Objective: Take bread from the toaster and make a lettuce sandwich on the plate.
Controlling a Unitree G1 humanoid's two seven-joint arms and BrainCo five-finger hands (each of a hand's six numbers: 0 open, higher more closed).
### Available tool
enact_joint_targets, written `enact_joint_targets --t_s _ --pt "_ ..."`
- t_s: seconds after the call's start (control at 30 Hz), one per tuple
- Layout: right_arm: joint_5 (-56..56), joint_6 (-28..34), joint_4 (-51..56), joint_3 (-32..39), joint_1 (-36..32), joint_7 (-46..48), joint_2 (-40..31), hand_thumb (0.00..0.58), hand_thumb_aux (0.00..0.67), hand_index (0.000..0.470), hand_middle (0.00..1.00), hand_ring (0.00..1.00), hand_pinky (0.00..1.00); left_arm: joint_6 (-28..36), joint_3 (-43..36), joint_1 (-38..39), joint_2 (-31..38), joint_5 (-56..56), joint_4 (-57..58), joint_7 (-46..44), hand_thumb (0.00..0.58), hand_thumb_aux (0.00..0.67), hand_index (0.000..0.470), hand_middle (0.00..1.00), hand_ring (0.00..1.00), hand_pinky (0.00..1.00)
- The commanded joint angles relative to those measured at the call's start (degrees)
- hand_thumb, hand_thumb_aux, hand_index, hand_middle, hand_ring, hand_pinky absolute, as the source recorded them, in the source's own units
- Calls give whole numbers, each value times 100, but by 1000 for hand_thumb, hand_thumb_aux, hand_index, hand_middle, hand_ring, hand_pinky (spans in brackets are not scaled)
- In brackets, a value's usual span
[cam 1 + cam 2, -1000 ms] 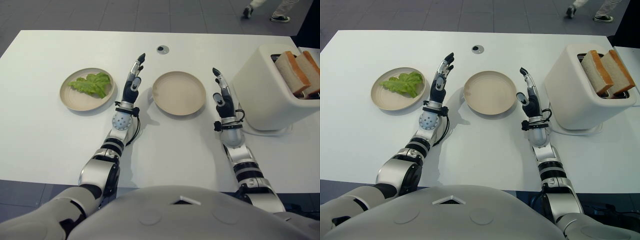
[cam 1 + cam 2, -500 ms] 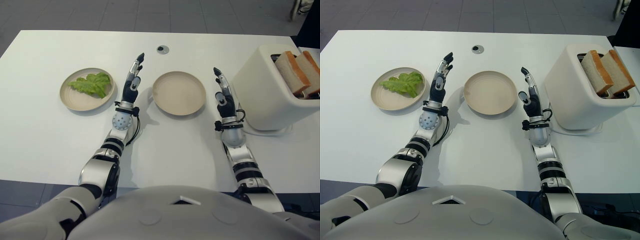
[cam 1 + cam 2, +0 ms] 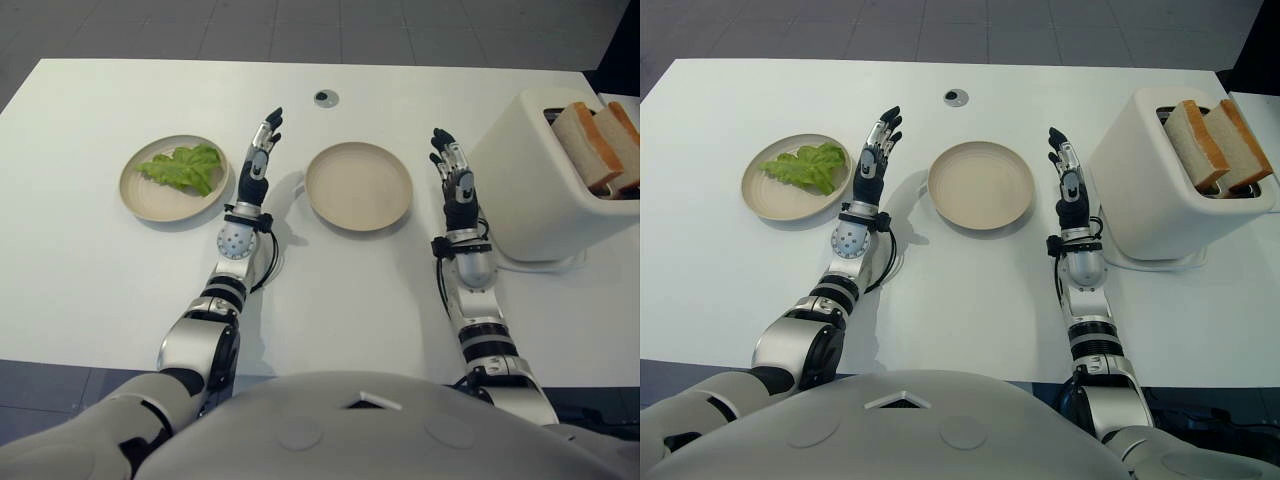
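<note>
A white toaster [image 3: 545, 185] stands at the right of the table with two slices of bread [image 3: 598, 145] sticking up from its slots. An empty beige plate [image 3: 358, 186] lies in the middle. A second beige plate [image 3: 150, 200] at the left carries a green lettuce leaf [image 3: 185, 167]. My left hand [image 3: 255, 170] is raised between the two plates, fingers straight and holding nothing. My right hand [image 3: 455, 182] is raised between the empty plate and the toaster, fingers straight and holding nothing.
A small round dark grommet [image 3: 325, 98] sits in the white table [image 3: 90, 280] behind the empty plate. The toaster's cord [image 3: 530, 266] loops along its base. The table's right edge lies just past the toaster.
The right hand has lifted slightly and both hands have moved a little farther from me. The right hand has turned more upright and shifted toward the toaster. A person walking at the far edge has left.
</note>
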Motion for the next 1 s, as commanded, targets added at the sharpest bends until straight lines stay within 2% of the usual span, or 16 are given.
enact_joint_targets --t_s 0.03,0.27,0.57,0.77,0.8,0.87,1.0 --pt "-235 -25 -14 -38 23 -68 1 0 0 0 0 0 0 -13 -69 469 -164 179 291 72 0 0 0 0 0 0" --pt "-335 -78 85 -62 -29 -97 56 0 0 0 0 0 0 -35 -73 471 -140 259 340 143 0 0 0 0 0 0" --pt "-577 -632 1262 -45 -614 -299 152 0 0 0 0 0 0 -139 29 270 -32 310 839 331 0 0 0 0 0 0" --pt "-911 -916 1343 -45 -659 -545 38 0 0 0 0 0 0 -236 -4 226 -67 379 887 384 0 0 0 0 0 0" --pt "-1354 -1091 980 -69 -555 -789 -71 0 0 0 0 0 0 -260 -8 244 -89 401 865 415 0 0 0 0 0 0" --pt "-2180 -1326 -467 -429 -161 -1148 -257 0 0 0 0 0 0 -272 -21 249 -158 414 836 439 0 0 0 0 0 0" --pt "-2132 -608 -3397 -1986 517 -1224 -619 0 0 0 0 0 0 -268 -121 258 -363 469 777 462 0 0 0 0 0 0"
